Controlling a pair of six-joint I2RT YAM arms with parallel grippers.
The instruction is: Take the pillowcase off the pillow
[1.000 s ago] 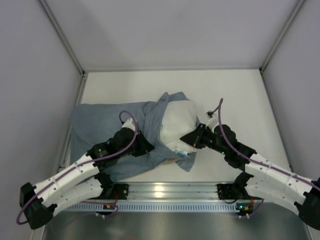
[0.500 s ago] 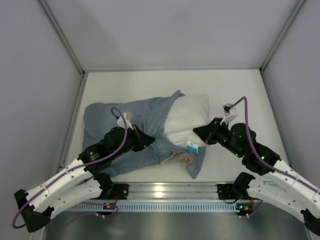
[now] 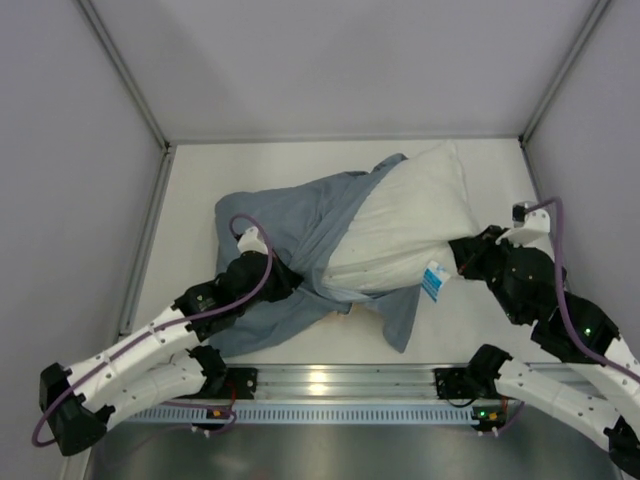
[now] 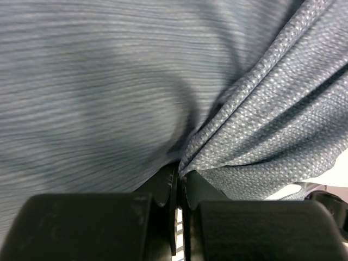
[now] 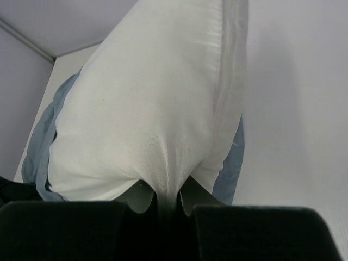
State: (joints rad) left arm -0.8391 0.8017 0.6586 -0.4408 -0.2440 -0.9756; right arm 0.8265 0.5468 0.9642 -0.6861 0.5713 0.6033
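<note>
White flat table (image 3: 250,170): fills the centre of the top view, with pale walls at left, right and top. A silver metal rail (image 3: 330,385) runs along its lower edge between the two arm bases.

Limp dusty blue-grey fabric pillowcase (image 3: 290,215): lies crumpled on the table left of centre. One flap trails toward the lower middle of the frame, below the pillow. Its mouth wraps the lower-left end of the pillow, and folds bunch up there.

Plump white rectangular fabric pillow (image 3: 410,215): lies diagonally right of centre, one corner pointing to the upper right. The upper-right part, more than half of it, is bare; the lower-left end sits inside the pillowcase. In the right wrist view, blue cloth shows at the left and lower right of the white bulk.

Left gripper (image 4: 178,175): in the top view it sits lower left of centre, on the pillowcase. The left wrist view shows the jaws pressed together with a fold of blue-grey cloth pinched at their tips.

Right gripper (image 5: 166,201): in the top view it is right of centre, at the pillow's lower-right end. The right wrist view shows the fingers clamped on a gathered pinch of white pillow fabric, which puckers into them.

Small white-and-blue label (image 3: 435,281): hangs at the pillow's lower-right edge, just beside the right gripper; print too small to read
</note>
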